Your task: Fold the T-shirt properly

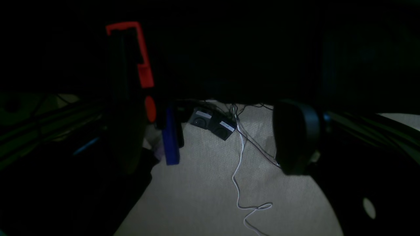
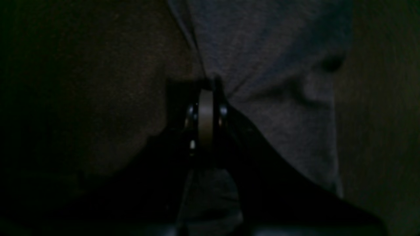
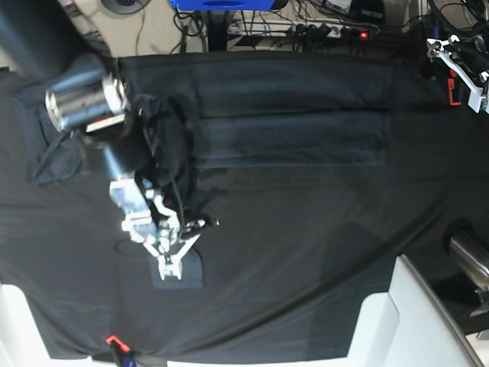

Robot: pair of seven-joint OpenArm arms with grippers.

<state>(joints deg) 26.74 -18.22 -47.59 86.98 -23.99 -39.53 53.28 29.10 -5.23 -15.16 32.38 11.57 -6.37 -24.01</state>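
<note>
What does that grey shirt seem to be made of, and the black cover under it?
The T-shirt looks like thin, soft matte knit: it puckers into fine creases where the right tool is shut on it. The table cloth seems a smoother, blacker woven sheet, lying in long shallow wrinkles; its exact fibre is unclear.

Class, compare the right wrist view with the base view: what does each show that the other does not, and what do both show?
Only the right wrist view shows, close up, the right hand shut on a pinched edge of the T-shirt, with creases running from the grip. Only the base view shows the whole black table cloth, the rest of the shirt spread across it, the right arm, and the cables beyond the table. Both show the right hand at the shirt.
</note>
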